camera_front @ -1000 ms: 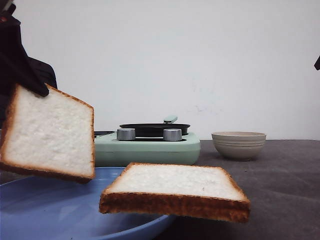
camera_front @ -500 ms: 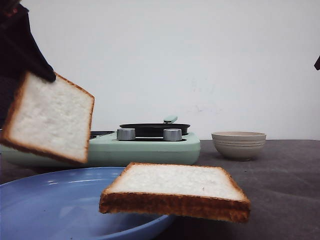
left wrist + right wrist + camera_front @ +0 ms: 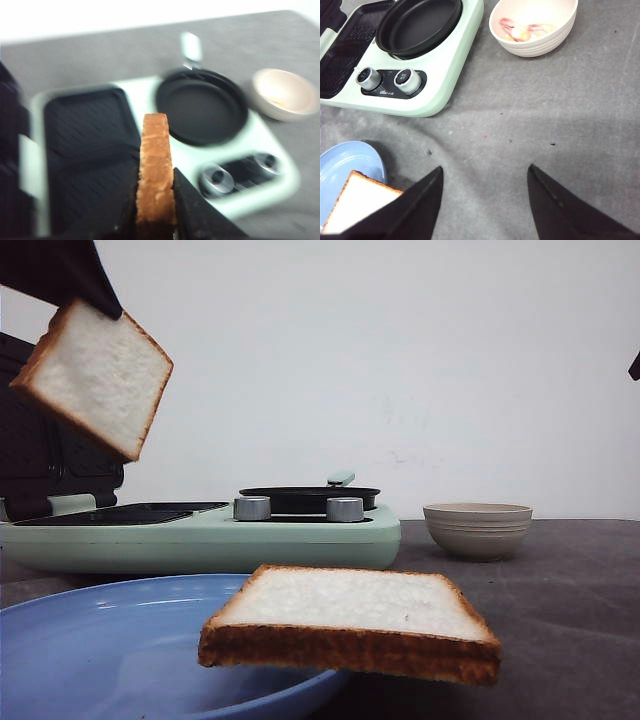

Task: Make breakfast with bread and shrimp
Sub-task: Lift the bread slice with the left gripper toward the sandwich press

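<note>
Left gripper [image 3: 155, 200] clamps white, brown-crusted bread slice [image 3: 155, 170] edge-on; black ridged grill plate [image 3: 90, 150] lies at 10 o'clock, below it.

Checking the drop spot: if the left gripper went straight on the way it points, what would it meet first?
Probably the dark grill plate of the breakfast maker, below the left gripper and its held bread; depth is unclear.

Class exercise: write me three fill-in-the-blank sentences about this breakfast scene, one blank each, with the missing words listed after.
1. The left gripper holds a slice of ____.
2. The other slice rests on the ____ plate.
3. The right gripper has its jaws ____.

Missing words: bread; blue; open
</note>
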You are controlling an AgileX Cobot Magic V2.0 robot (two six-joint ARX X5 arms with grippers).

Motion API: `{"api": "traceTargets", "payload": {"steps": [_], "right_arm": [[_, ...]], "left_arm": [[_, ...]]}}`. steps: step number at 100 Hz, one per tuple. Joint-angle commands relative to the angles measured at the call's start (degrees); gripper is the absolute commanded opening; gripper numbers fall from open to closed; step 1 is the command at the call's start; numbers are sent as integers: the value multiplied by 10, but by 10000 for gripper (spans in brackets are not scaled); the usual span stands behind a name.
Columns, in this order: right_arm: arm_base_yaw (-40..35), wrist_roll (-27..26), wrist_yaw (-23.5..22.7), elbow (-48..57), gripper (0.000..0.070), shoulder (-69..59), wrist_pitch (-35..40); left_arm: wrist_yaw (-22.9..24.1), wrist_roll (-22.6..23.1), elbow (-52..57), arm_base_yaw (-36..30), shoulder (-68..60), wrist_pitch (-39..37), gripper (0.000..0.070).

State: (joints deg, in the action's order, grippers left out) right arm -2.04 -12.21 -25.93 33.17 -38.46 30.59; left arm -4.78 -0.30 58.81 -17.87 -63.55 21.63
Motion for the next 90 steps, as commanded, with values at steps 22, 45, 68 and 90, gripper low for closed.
{"api": "traceTargets", "payload": {"steps": [22, 45, 68, 90], "right_arm": [[-1, 7, -2, 7, 329, -4, -5], [-1, 7, -2, 7, 329, -4, -5], [-1, 9, -2, 7, 329, -4, -5], [-1, 9, -2, 7, 329, -4, -5]], "left_arm": [[75, 131, 115, -2, -132, -14, 10], [118, 188, 180, -2, -240, -62, 10], [179, 260, 227, -2, -320, -102, 9], [195, 311, 268, -1, -386, -118, 8]]}}
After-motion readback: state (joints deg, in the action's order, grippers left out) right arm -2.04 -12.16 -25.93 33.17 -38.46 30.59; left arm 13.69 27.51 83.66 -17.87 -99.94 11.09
